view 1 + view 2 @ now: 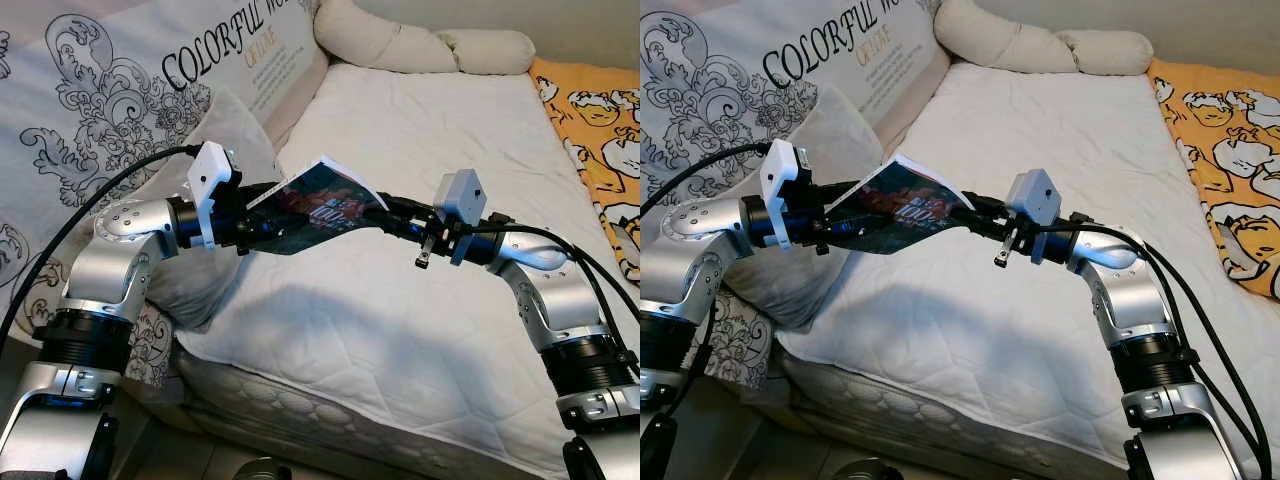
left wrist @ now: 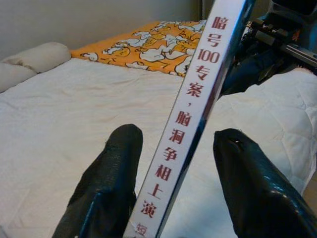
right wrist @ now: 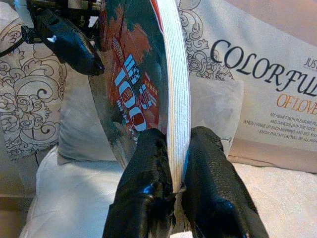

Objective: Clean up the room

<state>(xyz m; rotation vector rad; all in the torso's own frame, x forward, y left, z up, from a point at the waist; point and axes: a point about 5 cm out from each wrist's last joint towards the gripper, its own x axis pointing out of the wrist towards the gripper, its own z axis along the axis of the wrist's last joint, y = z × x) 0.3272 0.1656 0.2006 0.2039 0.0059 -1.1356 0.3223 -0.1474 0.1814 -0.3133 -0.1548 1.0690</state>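
Over a white mattress – pillows at its head – hangs a book. The right gripper pinches its page edge; the left gripper stands open around the spine.

White quilted bed; cream bolster, orange patterned blanket on it.

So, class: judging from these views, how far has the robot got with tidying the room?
Done: the book is already lifted clear of the white mattress.
In hand: the right gripper is shut on its page edge, while the left gripper has fingers open on either side of the spine, not yet pinching.
Left: the book isn't put away, and the pillows and orange blanket lie on the bed.
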